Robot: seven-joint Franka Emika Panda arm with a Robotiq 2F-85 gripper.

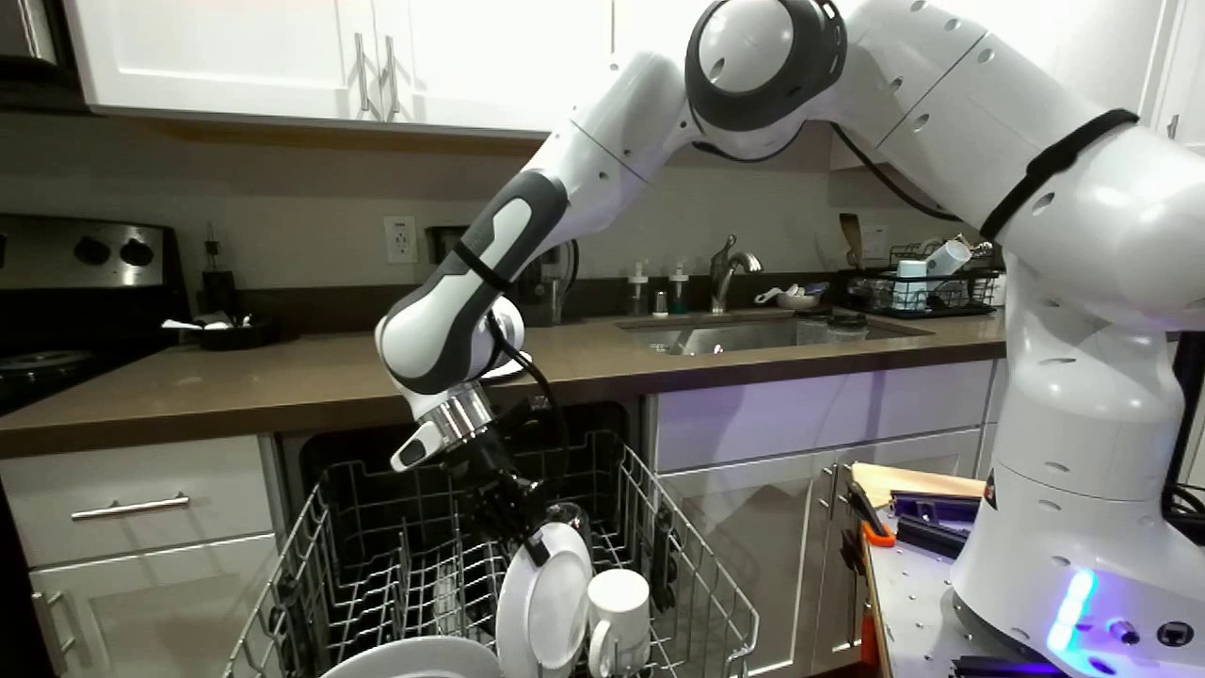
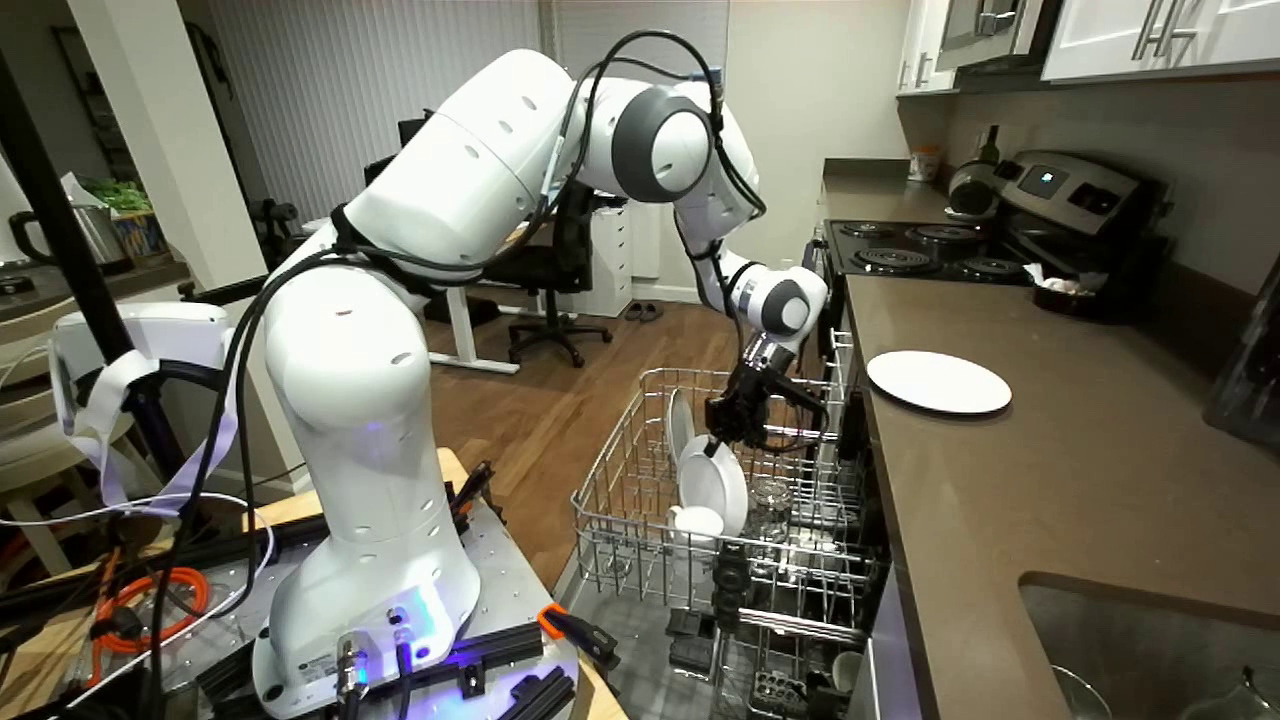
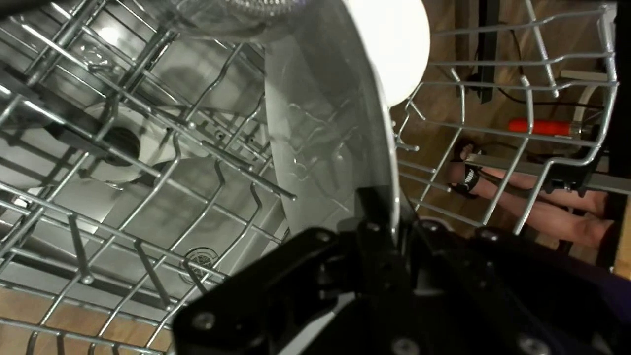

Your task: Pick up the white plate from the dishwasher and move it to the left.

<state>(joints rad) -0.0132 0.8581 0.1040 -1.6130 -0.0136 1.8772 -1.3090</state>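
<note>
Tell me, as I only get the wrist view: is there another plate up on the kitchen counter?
Observer: Yes, in an exterior view a flat white plate lies on the counter, near its edge.
Operator: Neat! What stands near the big plate in the claw?
Observer: A white mug with its handle showing, in the dishwasher rack.
Operator: And does the robot light up anywhere?
Observer: Yes, a blue light glows on its base.

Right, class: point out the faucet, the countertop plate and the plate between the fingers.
Faucet (image 1: 721,280): in an exterior view, its body.
Countertop plate (image 2: 940,382): in an exterior view, its centre.
Gripped plate (image 3: 328,123): wrist view, its face.
</note>
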